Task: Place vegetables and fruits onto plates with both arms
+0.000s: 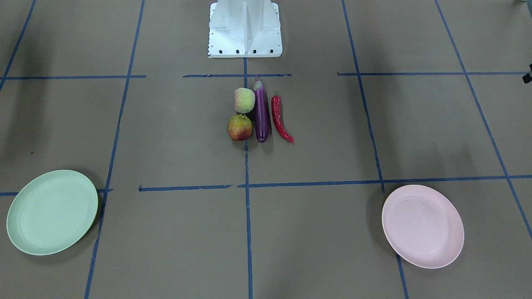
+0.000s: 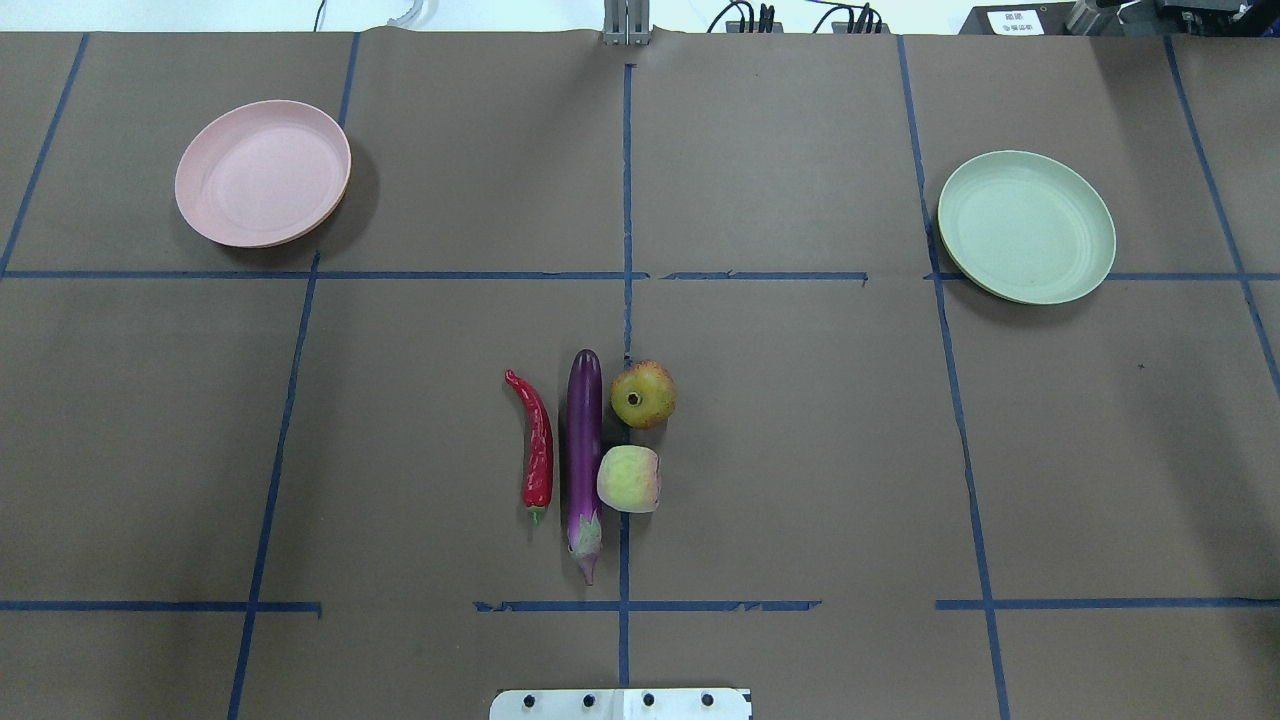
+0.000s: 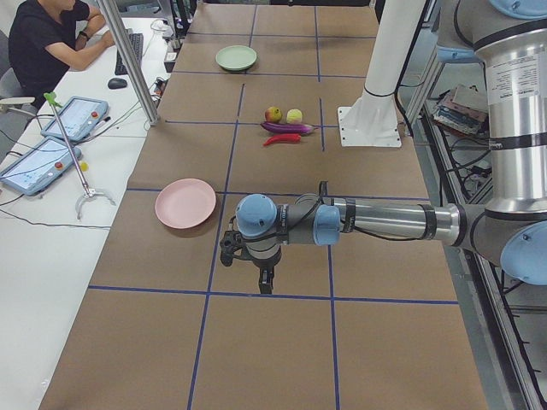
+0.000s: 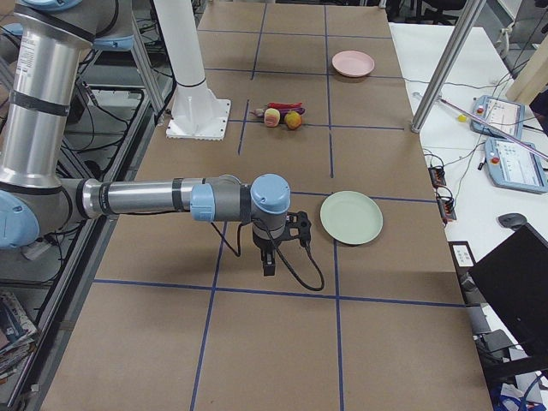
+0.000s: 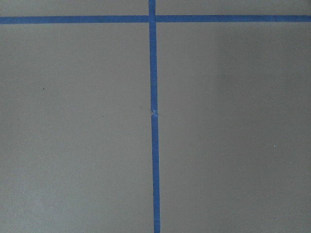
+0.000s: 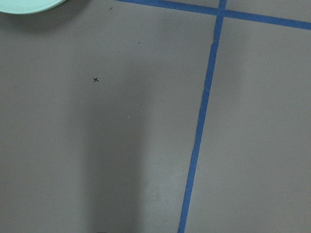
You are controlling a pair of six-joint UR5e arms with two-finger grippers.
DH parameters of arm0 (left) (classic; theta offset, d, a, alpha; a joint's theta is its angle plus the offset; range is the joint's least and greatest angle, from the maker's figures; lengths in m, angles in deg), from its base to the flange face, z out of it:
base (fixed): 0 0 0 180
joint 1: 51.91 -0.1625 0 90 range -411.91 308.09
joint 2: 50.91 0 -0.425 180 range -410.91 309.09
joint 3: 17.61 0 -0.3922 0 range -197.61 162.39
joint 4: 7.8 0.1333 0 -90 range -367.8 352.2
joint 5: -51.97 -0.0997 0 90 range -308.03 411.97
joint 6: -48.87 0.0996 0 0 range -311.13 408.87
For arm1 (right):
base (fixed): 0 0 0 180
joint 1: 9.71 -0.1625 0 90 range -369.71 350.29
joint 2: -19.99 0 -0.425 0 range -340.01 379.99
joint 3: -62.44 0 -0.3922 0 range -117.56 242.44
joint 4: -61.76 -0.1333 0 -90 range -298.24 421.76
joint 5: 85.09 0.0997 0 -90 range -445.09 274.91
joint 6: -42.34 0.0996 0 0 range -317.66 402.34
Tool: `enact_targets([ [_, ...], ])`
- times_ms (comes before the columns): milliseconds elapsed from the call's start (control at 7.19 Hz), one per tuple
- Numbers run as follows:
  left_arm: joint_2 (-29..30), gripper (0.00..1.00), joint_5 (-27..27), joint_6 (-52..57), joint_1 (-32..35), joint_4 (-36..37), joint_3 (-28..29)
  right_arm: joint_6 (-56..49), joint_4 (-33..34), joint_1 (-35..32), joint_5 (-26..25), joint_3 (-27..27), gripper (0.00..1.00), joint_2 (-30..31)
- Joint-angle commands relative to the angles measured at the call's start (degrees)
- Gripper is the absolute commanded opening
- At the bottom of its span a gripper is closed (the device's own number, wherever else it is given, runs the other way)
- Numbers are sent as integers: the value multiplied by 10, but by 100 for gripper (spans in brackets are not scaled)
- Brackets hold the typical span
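Observation:
The purple eggplant [image 2: 584,450] lies at the table's middle, with the red chili [image 2: 538,445] on its left. On its right are the red-yellow fruit [image 2: 644,394] and the green-yellow fruit [image 2: 629,479]. The pink plate [image 2: 262,172] is far left and the mint green plate [image 2: 1026,226] far right; both are empty. My left gripper [image 3: 265,282] hangs over bare table near the pink plate [image 3: 185,202]. My right gripper [image 4: 269,265] hangs over bare table near the green plate [image 4: 351,217]. I cannot tell whether either is open or shut.
The white base pedestal [image 1: 245,29] stands in front of the produce. Blue tape lines [image 2: 626,200] cross the brown table. An operator [image 3: 51,43] sits at a side desk with tablets. A metal post [image 4: 441,64] stands at the table's edge.

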Motion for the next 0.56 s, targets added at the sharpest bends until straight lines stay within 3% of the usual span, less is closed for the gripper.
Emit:
enact_targets([
  [0, -1, 100, -25, -1, 0, 0, -1, 1, -18, 1, -1, 2, 100, -1],
  [417, -1, 100, -23, -5, -2, 0, -7, 4, -27, 33, 6, 0, 100, -2],
])
